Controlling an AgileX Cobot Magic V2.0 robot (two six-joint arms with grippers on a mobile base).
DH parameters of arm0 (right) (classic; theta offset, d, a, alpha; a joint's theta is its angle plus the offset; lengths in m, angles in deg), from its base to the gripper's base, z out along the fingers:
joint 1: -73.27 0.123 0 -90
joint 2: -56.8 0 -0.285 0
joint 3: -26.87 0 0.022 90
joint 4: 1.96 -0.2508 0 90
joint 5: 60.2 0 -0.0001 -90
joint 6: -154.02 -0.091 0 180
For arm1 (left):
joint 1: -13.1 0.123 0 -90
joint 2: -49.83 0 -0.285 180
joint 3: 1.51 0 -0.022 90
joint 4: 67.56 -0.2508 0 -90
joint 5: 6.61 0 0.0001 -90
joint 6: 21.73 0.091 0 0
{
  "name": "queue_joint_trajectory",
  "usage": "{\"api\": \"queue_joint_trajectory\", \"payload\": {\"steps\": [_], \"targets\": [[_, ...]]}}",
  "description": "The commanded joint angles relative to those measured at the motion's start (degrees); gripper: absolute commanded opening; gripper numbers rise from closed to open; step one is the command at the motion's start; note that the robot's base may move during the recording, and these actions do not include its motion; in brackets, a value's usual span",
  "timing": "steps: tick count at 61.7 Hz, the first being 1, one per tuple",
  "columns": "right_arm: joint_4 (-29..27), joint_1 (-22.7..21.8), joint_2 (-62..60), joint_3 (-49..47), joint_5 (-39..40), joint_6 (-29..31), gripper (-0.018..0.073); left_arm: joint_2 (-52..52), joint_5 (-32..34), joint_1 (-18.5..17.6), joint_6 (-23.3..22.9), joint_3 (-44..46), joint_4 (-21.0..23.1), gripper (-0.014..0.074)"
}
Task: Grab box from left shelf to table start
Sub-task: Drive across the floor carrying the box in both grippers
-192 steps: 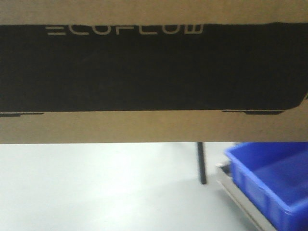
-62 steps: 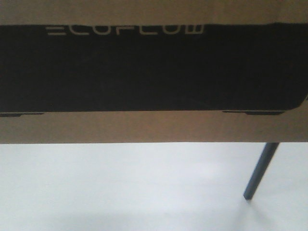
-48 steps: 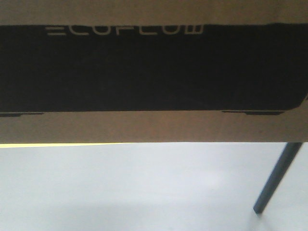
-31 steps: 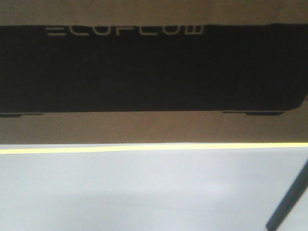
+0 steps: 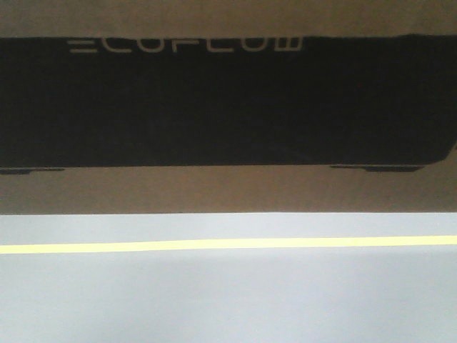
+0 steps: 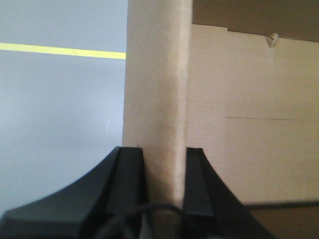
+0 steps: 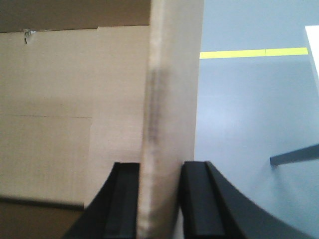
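The box (image 5: 228, 189), brown cardboard with a black panel and white "ECOFLOW" lettering (image 5: 186, 46), fills the upper part of the front view and hangs above the floor. In the left wrist view my left gripper (image 6: 163, 154) is shut on an upright cardboard wall of the box (image 6: 157, 74), one black finger on each face. The right wrist view shows my right gripper (image 7: 160, 167) shut the same way on the opposite wall of the box (image 7: 172, 74). The left shelf is out of view. A white edge (image 7: 313, 50) shows at the right border; I cannot tell whether it is the table.
Grey floor (image 5: 228, 300) lies under the box, crossed by a yellow line (image 5: 228, 244) that is also in both wrist views. A dark slanted bar (image 7: 295, 156) pokes in at the right of the right wrist view.
The box keeps its place in the front view while the floor shifts: the blue bin and the dark leg slid out to the right, and a yellow line came in and moved down.
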Motion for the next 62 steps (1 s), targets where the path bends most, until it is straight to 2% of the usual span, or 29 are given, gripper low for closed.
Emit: {"api": "queue_joint_trajectory", "payload": {"steps": [1,62], "targets": [[6.8,-0.5,0.1,-2.0,6.0,0.3,0.0026,-0.5,9.5,-0.1,-1.0,2.2,0.7,-0.0054],[6.8,-0.5,0.1,-2.0,6.0,0.3,0.0026,-0.5,10.6,-0.1,-1.0,2.2,0.5,-0.0054]]}}
